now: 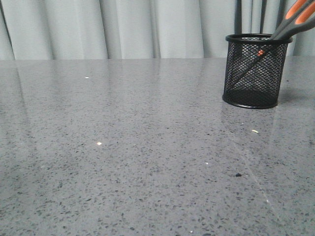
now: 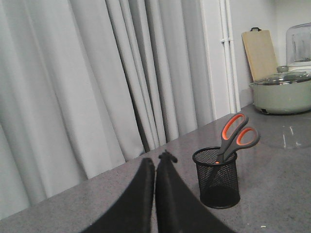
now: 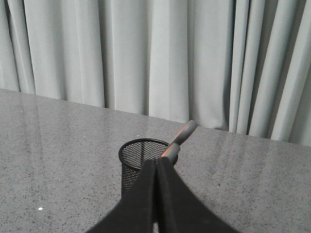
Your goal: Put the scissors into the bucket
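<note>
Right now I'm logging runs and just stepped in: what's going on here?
Nothing is being handled at this moment. The scissors stand blades-down in the mesh cup on the grey table, handles leaning out over the rim. The left hand and right hand are both shut, empty and clear of the cup. The job looks done.

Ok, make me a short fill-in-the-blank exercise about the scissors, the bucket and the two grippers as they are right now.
1. The scissors stand blades down inside the ____.
2. Their handles stick out above the bucket rim and are lined in ____.
3. The left gripper and the right gripper both have their fingers ____, holding nothing.

Missing words: bucket; orange; shut
</note>
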Motion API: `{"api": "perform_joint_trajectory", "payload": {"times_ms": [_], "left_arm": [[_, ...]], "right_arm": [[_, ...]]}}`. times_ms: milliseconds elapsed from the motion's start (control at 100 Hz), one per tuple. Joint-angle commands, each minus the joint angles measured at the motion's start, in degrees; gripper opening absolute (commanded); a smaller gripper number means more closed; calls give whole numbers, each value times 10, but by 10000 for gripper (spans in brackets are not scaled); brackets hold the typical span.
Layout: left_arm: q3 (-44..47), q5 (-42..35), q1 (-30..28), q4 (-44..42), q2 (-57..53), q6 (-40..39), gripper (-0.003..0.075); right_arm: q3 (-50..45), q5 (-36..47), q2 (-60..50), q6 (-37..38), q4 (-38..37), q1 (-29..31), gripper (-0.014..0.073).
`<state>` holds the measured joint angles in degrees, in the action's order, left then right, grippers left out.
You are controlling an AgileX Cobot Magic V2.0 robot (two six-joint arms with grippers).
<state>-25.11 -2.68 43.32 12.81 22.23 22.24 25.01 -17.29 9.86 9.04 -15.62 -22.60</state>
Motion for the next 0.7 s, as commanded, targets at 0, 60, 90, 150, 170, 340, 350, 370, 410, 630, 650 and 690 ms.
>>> {"api": "perform_joint_trajectory", "payload": {"times_ms": [0,60,90,150,170,340,350,370,410,630,650,690], "left_arm": [[-3,-42,-1,6,7,-5,-20],[11,-48,-3,-3,6,1,-20],[19,-56,-8,-17,5,7,-20],[44,-56,-25,-31,-5,8,-20],[55,-56,-34,-31,-9,6,-20],[156,-59,-132,-50,-59,-104,-20],[161,-59,-136,-56,-64,-107,-20],[173,-59,-148,-62,-70,-114,-20],[199,-59,-171,-71,-88,-114,-20],[272,23,-265,-66,-179,-133,-20],[272,32,-274,-66,-183,-133,-20],[274,60,-292,-66,-192,-134,-19]], "right_arm": [[14,48,5,-4,-6,4,-60],[14,48,5,-4,-6,4,-60],[14,48,5,-4,-6,4,-60],[14,48,5,-4,-6,4,-60],[14,48,5,-4,-6,4,-60],[14,48,5,-4,-6,4,-60],[14,48,5,-4,-6,4,-60],[14,48,5,-4,-6,4,-60],[14,48,5,-4,-6,4,-60],[14,48,5,-4,-6,4,-60],[14,48,5,-4,-6,4,-60],[14,48,5,-4,-6,4,-60]]}}
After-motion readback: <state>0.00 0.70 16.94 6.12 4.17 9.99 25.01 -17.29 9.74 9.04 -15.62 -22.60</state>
